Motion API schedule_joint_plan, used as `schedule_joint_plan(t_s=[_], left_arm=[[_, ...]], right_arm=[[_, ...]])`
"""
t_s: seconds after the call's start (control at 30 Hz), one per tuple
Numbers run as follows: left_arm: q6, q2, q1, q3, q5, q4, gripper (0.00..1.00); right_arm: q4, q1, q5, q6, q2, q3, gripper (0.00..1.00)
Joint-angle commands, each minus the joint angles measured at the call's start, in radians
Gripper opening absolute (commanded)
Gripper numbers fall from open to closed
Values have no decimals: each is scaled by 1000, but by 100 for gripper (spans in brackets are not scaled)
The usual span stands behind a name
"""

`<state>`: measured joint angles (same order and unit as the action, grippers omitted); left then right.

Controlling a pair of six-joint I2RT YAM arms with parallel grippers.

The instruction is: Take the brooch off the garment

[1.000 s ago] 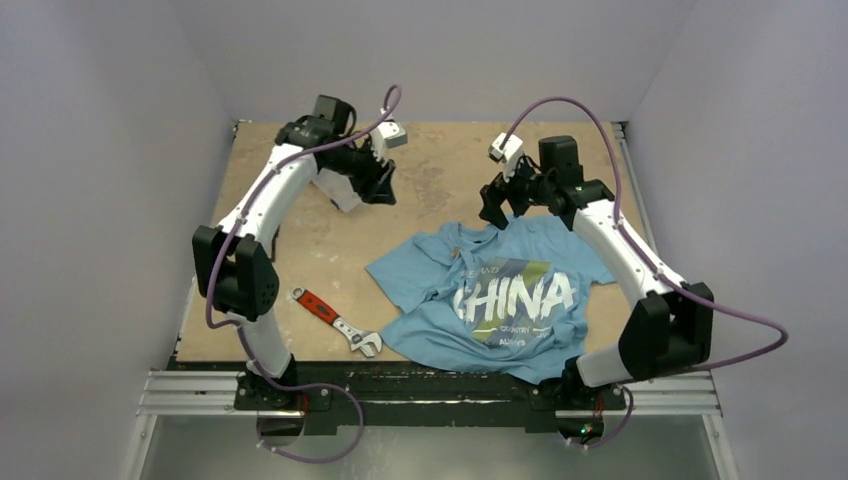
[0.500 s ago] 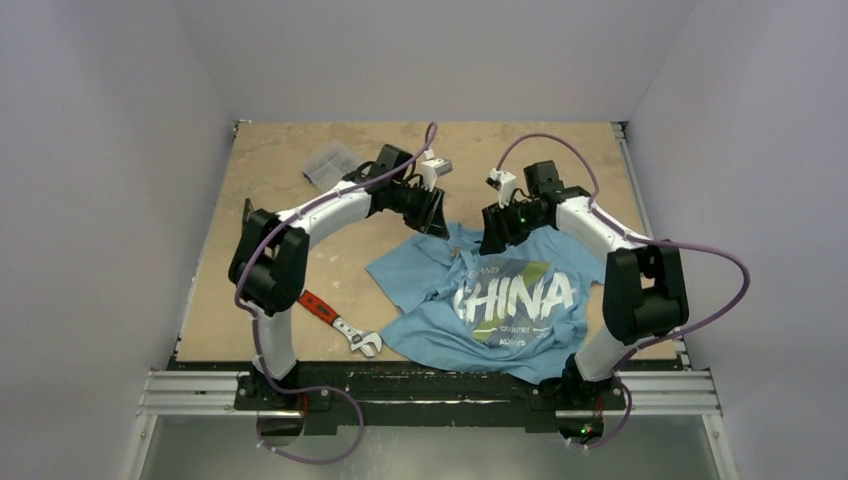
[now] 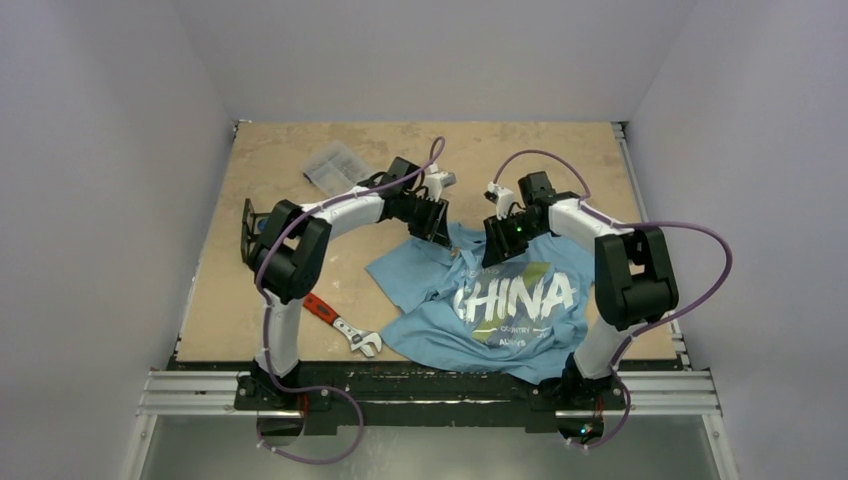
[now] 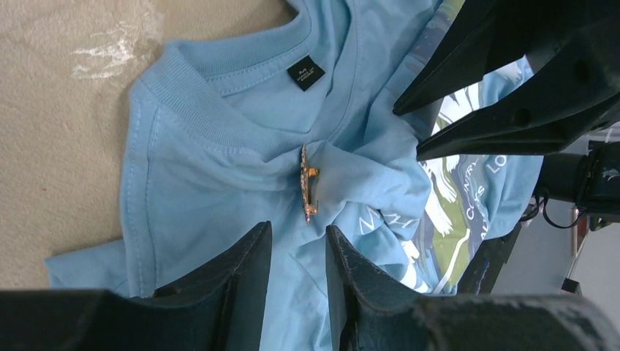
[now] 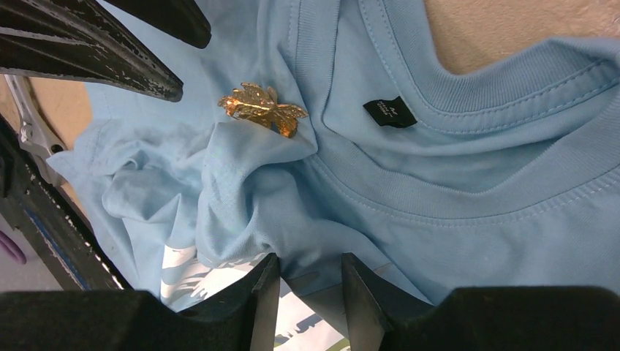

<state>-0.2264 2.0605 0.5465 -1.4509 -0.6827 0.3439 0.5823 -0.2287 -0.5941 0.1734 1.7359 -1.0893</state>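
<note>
The light blue garment (image 3: 520, 300) lies crumpled on the table, its collar toward the far side. A small gold brooch (image 4: 308, 183) is pinned just below the collar (image 5: 262, 108). My left gripper (image 4: 297, 228) hovers low over the shirt's shoulder, its jaws a narrow gap apart with flat cloth showing between them and the brooch just beyond the tips. My right gripper (image 5: 309, 257) faces it from the other side of the brooch, and a raised fold of the shirt fills the space between its fingers. In the top view the two grippers (image 3: 432, 228) (image 3: 492, 250) meet at the collar.
A red-handled adjustable wrench (image 3: 335, 322) lies on the wooden table left of the shirt. A clear plastic box (image 3: 332, 165) sits at the far left. Grey walls close in on three sides, and a metal rail (image 3: 430, 395) runs along the near edge.
Both arms have swung inward and down from the far part of the table onto the shirt's collar. The left gripper has left the plastic box. Both pairs of jaws have narrowed.
</note>
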Motion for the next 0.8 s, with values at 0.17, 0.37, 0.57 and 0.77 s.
schedule_joint_plan(t_s=[0.17, 0.37, 0.57, 0.77], left_arm=[[-58, 47, 19, -46, -60, -82, 32], [-55, 69, 24, -54, -62, -76, 31], [-63, 89, 24, -78, -56, -81, 27], [-56, 107, 27, -112, -56, -69, 25]], right_arm=[[24, 0, -13, 13, 4, 2, 38], [46, 1, -15, 35, 6, -7, 38], [54, 0, -21, 51, -2, -11, 39], [68, 0, -24, 61, 3, -18, 39]])
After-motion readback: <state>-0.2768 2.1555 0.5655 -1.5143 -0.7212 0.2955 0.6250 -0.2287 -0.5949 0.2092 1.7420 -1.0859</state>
